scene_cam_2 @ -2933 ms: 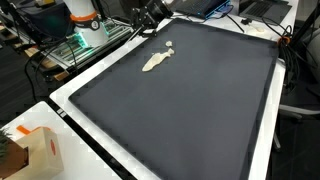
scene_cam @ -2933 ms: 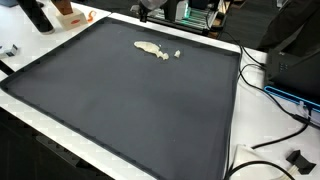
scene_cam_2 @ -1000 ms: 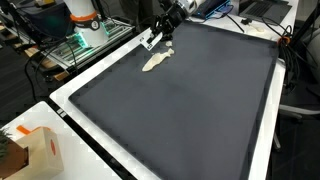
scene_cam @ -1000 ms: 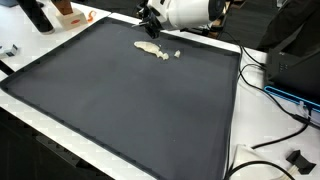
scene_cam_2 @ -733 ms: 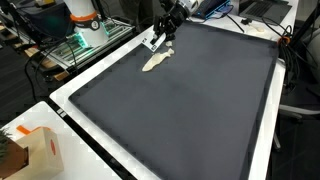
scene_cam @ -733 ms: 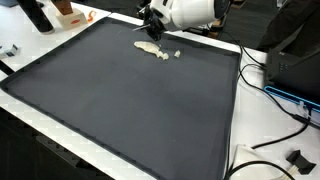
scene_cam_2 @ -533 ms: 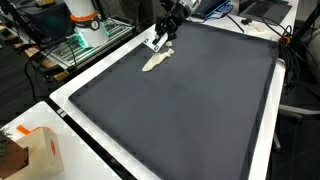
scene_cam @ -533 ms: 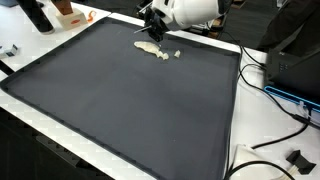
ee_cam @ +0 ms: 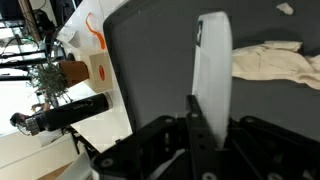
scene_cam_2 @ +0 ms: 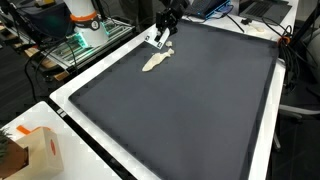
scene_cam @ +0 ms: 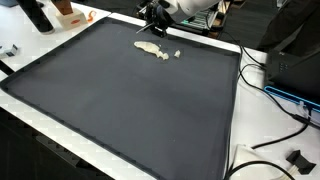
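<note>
White strip (ee_cam: 213,62) in claw (ee_cam: 205,122), long axis pointing down toward mat (scene_cam_2: 190,100)

Bright, even room light from overhead fills both exterior views. The dark mat (scene_cam: 130,100) looks matte, with faint shadows. The frames are small and slightly soft. In the wrist view the claw (ee_cam: 207,110) sits blurred near the lens, and the white bench (ee_cam: 40,150) is washed out.

Item count:
- Gripper (scene_cam_2: 162,32): one, with one white strip (ee_cam: 213,60) between its jaws.
- Dark mat (scene_cam: 120,100): one, on one worktop (scene_cam_2: 75,112).
- On the mat: one beige cloth (scene_cam: 150,48) and one small white fragment (scene_cam: 178,54).
- Off the mat: one black bottle (scene_cam: 38,15), one cardboard box (scene_cam_2: 35,150) and one black plug block (scene_cam: 298,158).
</note>
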Robot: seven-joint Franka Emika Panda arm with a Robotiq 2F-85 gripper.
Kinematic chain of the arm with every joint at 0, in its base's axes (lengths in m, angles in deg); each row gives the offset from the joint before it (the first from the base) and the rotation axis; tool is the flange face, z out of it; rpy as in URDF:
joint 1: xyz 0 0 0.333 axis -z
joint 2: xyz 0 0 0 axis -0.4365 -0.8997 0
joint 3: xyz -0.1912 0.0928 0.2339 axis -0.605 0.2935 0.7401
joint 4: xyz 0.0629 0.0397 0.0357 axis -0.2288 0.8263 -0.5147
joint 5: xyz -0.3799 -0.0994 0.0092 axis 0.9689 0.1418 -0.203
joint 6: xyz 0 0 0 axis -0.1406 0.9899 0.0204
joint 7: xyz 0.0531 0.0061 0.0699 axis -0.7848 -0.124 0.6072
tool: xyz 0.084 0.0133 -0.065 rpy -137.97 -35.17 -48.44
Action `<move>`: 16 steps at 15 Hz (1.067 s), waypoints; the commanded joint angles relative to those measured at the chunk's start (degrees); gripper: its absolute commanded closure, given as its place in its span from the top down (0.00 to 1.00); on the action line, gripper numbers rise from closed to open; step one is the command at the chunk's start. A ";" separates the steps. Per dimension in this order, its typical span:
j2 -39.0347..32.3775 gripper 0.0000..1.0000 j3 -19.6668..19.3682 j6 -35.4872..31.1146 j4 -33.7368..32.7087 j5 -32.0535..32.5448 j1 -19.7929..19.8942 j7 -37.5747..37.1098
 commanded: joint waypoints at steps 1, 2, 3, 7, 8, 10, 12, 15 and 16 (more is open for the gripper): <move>6.18 0.01 0.66 -5.65 6.06 0.39 1.06 3.24; 7.32 0.01 0.65 -7.00 7.01 0.28 1.19 3.94; 8.45 0.01 0.62 -8.42 8.05 0.22 1.36 4.66; 13.00 0.01 0.44 -15.28 12.09 -0.71 2.45 8.26; 14.03 0.01 0.36 -17.15 13.01 -1.05 2.79 9.29; 15.83 0.01 0.14 -20.49 14.70 -2.16 3.54 11.53; 17.54 0.01 -0.14 -23.74 16.31 -3.36 4.35 13.88; 19.74 0.01 -0.54 -27.68 18.36 -5.54 5.51 17.61; 20.55 0.01 -0.67 -28.95 19.03 -6.62 5.90 19.11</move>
